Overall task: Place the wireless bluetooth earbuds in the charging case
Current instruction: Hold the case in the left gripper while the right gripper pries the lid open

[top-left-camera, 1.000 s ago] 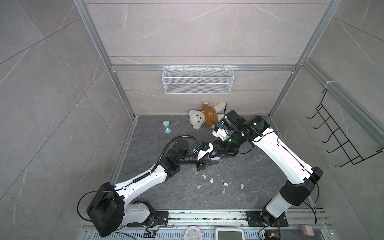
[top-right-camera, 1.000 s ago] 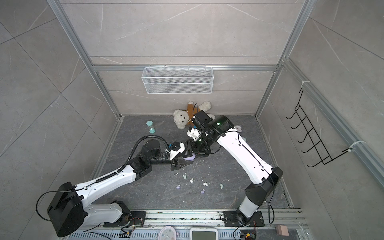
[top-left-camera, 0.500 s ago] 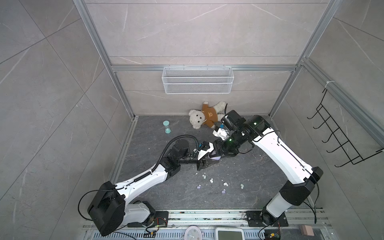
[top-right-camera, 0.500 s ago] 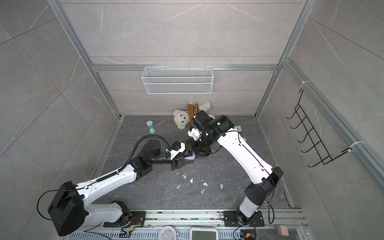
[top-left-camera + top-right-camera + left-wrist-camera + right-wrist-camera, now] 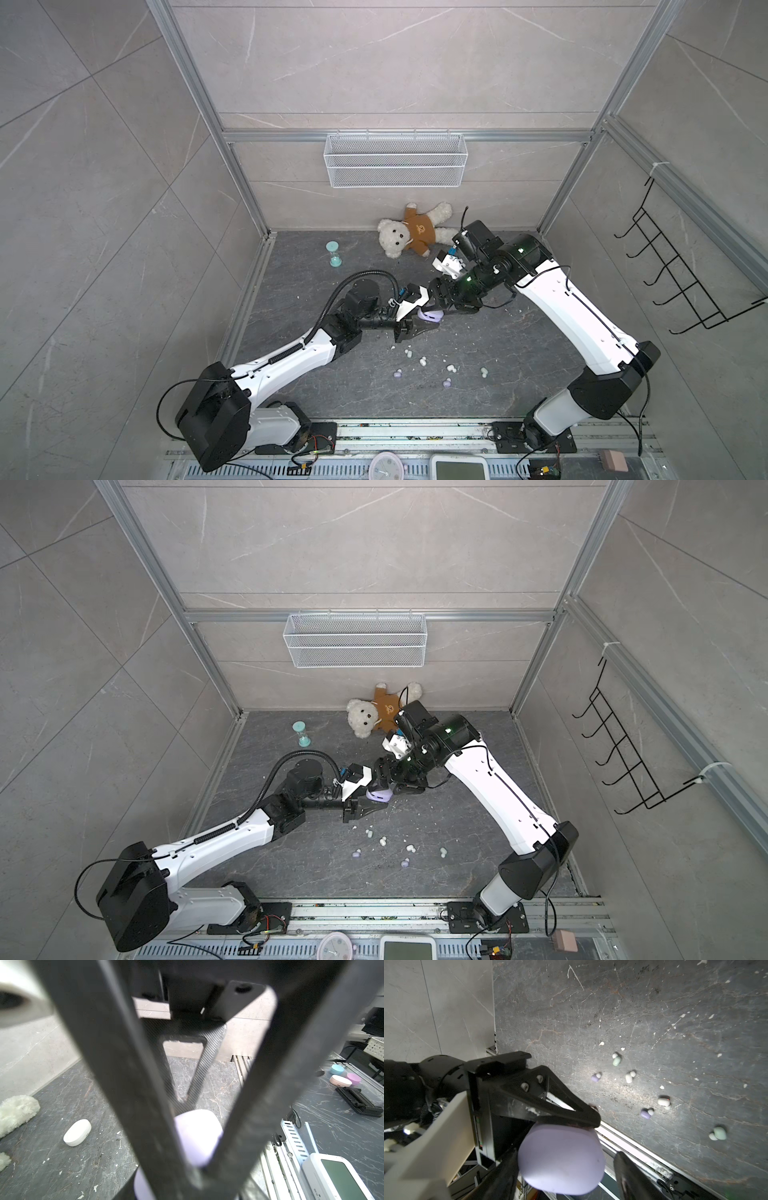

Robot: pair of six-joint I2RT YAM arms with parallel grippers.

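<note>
A closed lilac charging case (image 5: 560, 1157) hangs above the floor, seen in both top views (image 5: 430, 316) (image 5: 379, 795). My left gripper (image 5: 197, 1175) is shut on it from the side, and its black fingers (image 5: 571, 1113) press on the case's edge. My right gripper (image 5: 564, 1178) stands open around the same case, with a clear gap on one side. Several wireless bluetooth earbuds lie loose on the dark floor below: lilac (image 5: 645, 1113) (image 5: 397, 374), mint (image 5: 718, 1133) (image 5: 483, 371) and white (image 5: 663, 1102) (image 5: 451, 368).
A teddy bear (image 5: 411, 235) and a small hourglass (image 5: 333, 253) lie near the back wall under a wire basket (image 5: 395, 160). A closed white case (image 5: 77, 1132) rests on the floor near the bear. White crumbs dot the floor. A hook rack (image 5: 681, 282) hangs on the right wall.
My right gripper's jaws have widened around the lilac case. My left gripper has tightened on the case. Both arms have stayed almost where they were.
</note>
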